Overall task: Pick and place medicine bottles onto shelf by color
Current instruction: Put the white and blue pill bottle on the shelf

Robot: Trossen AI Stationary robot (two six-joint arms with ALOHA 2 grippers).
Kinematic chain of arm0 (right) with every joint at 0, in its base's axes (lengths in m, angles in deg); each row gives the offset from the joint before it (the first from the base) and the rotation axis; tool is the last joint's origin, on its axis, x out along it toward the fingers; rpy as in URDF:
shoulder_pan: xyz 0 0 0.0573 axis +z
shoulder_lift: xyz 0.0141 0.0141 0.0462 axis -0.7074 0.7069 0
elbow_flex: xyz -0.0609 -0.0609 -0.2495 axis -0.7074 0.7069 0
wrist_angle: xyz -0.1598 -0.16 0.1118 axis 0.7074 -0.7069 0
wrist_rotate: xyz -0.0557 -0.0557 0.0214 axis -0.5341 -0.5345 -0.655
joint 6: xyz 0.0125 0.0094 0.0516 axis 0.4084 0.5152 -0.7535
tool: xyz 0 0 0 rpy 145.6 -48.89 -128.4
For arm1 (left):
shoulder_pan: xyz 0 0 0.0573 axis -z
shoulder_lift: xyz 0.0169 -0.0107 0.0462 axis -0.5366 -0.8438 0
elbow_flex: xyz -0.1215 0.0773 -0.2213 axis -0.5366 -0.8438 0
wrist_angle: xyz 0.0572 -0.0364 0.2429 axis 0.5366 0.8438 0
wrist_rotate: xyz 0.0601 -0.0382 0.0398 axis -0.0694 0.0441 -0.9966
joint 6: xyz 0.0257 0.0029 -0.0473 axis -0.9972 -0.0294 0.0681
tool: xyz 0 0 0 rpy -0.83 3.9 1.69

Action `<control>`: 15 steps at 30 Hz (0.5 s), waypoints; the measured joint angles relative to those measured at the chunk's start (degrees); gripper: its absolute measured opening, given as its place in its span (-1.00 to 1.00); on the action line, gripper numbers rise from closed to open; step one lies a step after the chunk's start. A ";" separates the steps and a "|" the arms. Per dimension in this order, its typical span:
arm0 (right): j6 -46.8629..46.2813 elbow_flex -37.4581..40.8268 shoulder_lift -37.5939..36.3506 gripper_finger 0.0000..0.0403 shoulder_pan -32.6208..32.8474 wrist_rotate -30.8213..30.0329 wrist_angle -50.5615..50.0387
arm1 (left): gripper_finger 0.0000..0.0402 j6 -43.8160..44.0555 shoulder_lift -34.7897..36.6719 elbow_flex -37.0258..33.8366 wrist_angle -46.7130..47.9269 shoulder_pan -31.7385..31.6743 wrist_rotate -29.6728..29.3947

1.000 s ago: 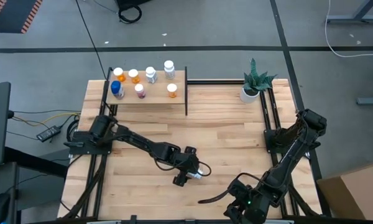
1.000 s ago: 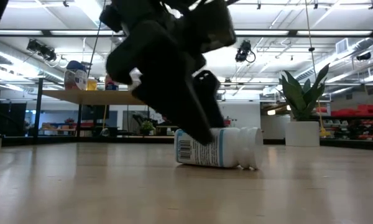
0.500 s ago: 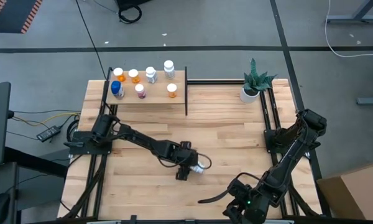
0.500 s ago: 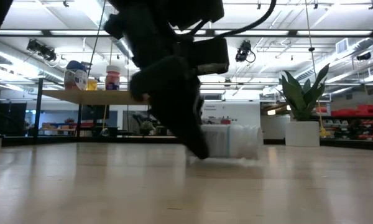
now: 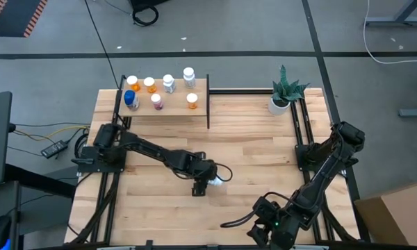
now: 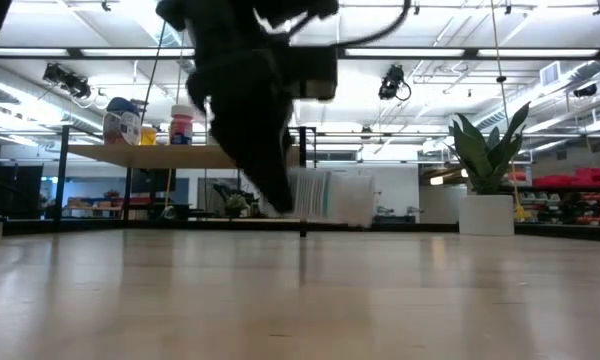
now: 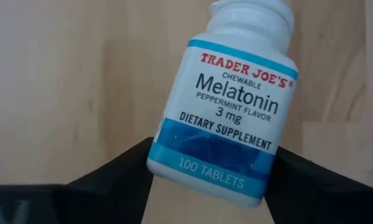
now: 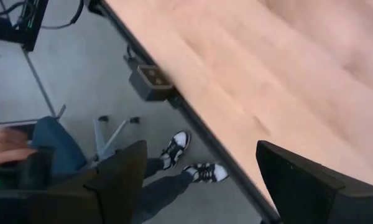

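My left gripper [image 5: 201,183] hangs over the table's middle, shut on a white medicine bottle [image 7: 227,106] with a blue label band and a white cap. The low view shows that bottle [image 6: 330,195] lying sideways in the air above the table. The shelf [image 5: 177,111] stands at the far left edge and carries several upright bottles, orange, white and blue. My right gripper [image 5: 270,226] waits open at the table's near edge, off to the right. My left gripper pinches the bottle's bottom end [image 7: 205,169] between its two fingers [image 7: 115,183], one on each side of the blue band. The fingers lie across the bottle. It is lifted clear of the table and lies roughly level, with its cap [image 7: 252,15] pointing away from the gripper.
A white pot with a green spiky plant [image 5: 285,94] stands at the far right corner. Bare planks lie between the shelf and my left gripper. In the right wrist view a person's legs and shoes [image 8: 177,152] show beside the table's edge [image 8: 193,115].
My left gripper has moved a little toward the far left, carrying the bottle. The bottle lay on its side on the table a second ago; it is now lifted clear, still on its side.
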 joint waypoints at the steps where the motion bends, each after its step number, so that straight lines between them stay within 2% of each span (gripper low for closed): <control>1: 0.17 0.00 0.00 0.54 -0.16 -0.47 -0.29 | 0.26 1.01 0.75 0.00 0.75 -0.27 -0.05; 5: 1.18 0.00 0.00 0.54 -1.54 -1.75 -1.94 | 0.20 3.58 6.24 0.00 1.29 -0.94 -0.25; 9: 1.28 0.00 -0.11 0.54 -3.50 -2.54 -4.97 | 0.25 6.74 13.43 0.02 1.25 -2.06 -2.92; 12: 2.70 0.07 -1.33 0.54 -5.17 -8.41 -6.42 | 0.29 8.99 18.70 0.02 0.99 -2.84 -5.02; 15: 5.57 0.07 -4.67 0.54 -7.54 -17.93 -7.26 | 0.26 10.82 22.66 0.04 1.15 -3.35 -5.32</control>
